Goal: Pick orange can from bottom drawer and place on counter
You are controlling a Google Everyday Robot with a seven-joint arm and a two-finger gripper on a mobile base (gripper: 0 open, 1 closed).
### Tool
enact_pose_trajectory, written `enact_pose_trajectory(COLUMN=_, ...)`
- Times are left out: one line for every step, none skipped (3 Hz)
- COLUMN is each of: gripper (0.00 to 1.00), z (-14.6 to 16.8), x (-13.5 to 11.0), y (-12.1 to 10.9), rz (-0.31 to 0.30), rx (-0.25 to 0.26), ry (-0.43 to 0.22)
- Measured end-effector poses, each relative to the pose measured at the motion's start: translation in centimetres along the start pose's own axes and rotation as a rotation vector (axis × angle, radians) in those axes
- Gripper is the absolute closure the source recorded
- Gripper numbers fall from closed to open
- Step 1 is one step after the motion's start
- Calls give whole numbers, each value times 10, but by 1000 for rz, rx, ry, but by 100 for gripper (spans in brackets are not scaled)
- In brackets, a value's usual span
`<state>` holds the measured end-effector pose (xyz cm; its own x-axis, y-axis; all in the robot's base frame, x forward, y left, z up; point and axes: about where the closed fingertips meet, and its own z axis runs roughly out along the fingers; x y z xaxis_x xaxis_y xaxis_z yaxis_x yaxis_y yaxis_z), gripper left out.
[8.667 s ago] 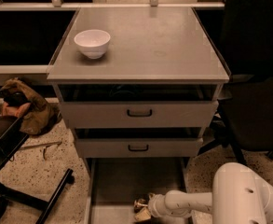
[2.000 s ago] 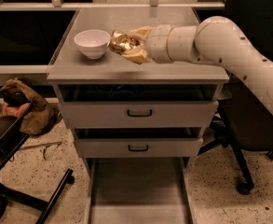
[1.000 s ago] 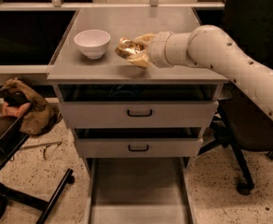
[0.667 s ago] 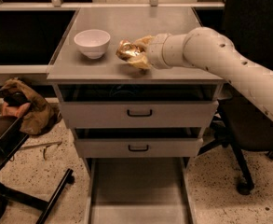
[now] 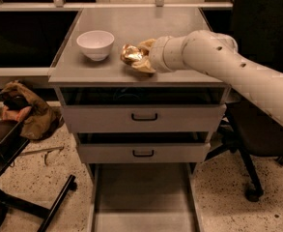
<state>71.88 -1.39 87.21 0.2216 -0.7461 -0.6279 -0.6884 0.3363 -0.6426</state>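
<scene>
Where the cabinet meets the floor, the bottom drawer stands open, and above it sit two shut drawers with dark handles. On the counter, close to its front edge and about midway along it, the gripper clasps the orange can, which juts from the fingertips toward the left edge. I cannot tell whether the can touches the surface. A white bowl sits just left of the can, apart from it, near the front-left corner. Beyond both, open surface stretches to the back edge.
</scene>
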Motion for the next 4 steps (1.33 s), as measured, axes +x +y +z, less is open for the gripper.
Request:
enact_pose_trajectory(gripper=100, z=6, x=2, y=4, rz=10, rx=-27, ry=9)
enact_pose_trajectory(gripper=81, z=6, x=2, y=4, rz=10, rx=-27, ry=9)
enact_pose_trajectory(gripper=58, z=6, x=2, y=4, rz=10, rx=-27, ry=9)
enact_pose_trajectory(gripper=35, z=6, x=2, y=4, rz=10, rx=-27, ry=9)
